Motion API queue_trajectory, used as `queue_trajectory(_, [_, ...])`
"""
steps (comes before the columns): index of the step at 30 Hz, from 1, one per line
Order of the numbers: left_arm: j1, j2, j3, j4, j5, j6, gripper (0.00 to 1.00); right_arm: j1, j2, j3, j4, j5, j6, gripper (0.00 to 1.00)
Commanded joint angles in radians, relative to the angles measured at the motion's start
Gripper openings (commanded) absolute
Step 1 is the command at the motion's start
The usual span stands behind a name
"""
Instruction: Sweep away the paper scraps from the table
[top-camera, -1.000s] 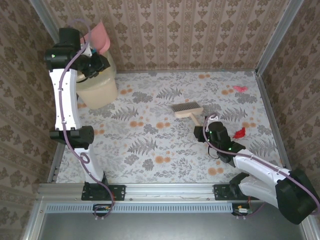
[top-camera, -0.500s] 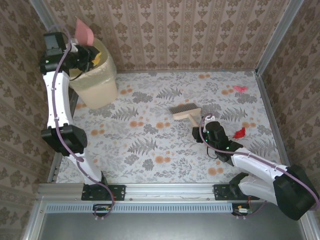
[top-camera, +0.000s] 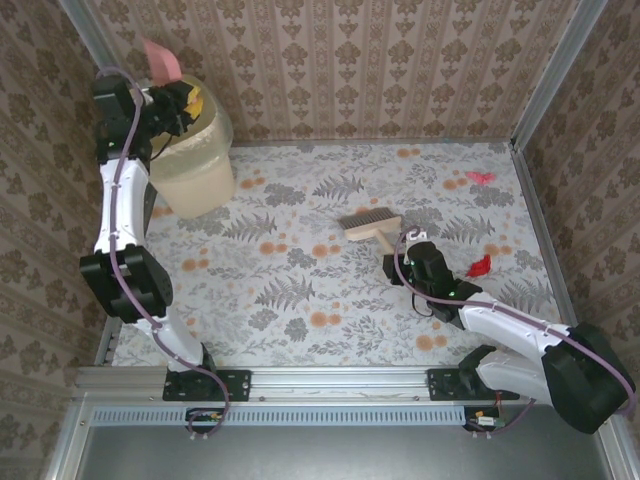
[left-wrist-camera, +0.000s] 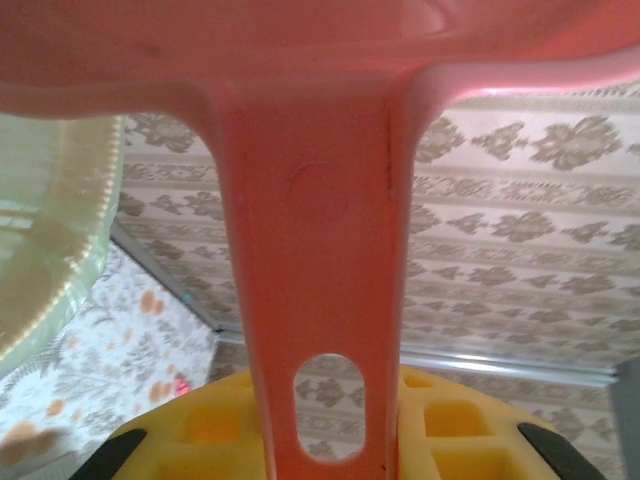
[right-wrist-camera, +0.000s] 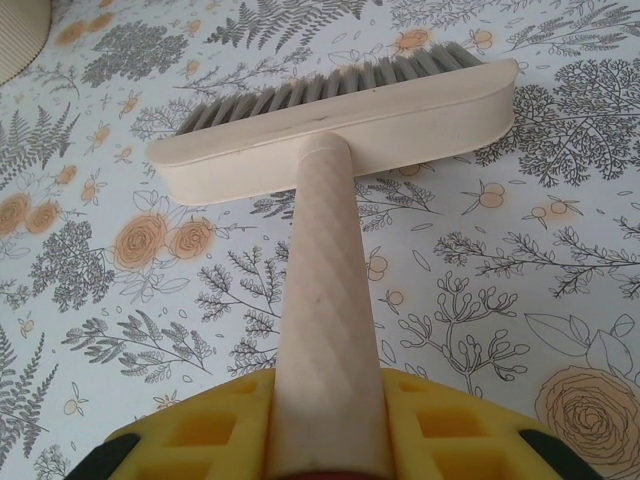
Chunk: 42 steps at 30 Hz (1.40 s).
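The table (top-camera: 300, 330) is open at near left; the brush (top-camera: 372, 222) blocks the middle, the bin (top-camera: 195, 170) the far-left corner.

A pale, translucent bin (top-camera: 195, 165) stands at 10 o'clock. A pink dustpan (top-camera: 162, 60) tilts above its rim. A wooden brush (top-camera: 372, 222) sits just right of centre, handle pointing to 5 o'clock. Brown patterned walls (top-camera: 400, 70) surround.

No text, label, brand or number can be read. The pink dustpan handle (left-wrist-camera: 318, 200), mid-frame in the left wrist view, bears a faint round moulded mark, too faint to make anything out in it.
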Motion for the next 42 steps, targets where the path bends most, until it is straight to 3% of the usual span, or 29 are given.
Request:
queue_trajectory(1, [0.009,-0.038,-0.058,0.272,0.004,-0.158,0.00,0.009,0.005,0.042,0.023,0.029,-0.023,0.00])
queue_trajectory(19, [0.017,-0.007,-0.273,0.775,-0.070,-0.461,0.00,0.018,0.011,0.049,0.017,0.035,-0.033,0.00])
queue_trajectory(34, [0.008,-0.012,-0.289,0.800,-0.069,-0.463,0.00,0.024,0.004,0.049,0.014,0.042,-0.035,0.00])
queue_trajectory(39, [-0.022,-0.052,-0.265,0.679,-0.050,-0.354,0.00,0.025,-0.018,0.042,0.010,0.064,-0.034,0.00])
queue_trajectory(42, [-0.066,-0.077,-0.218,0.523,-0.028,-0.223,0.00,0.025,-0.044,0.038,-0.009,0.109,-0.014,0.00])
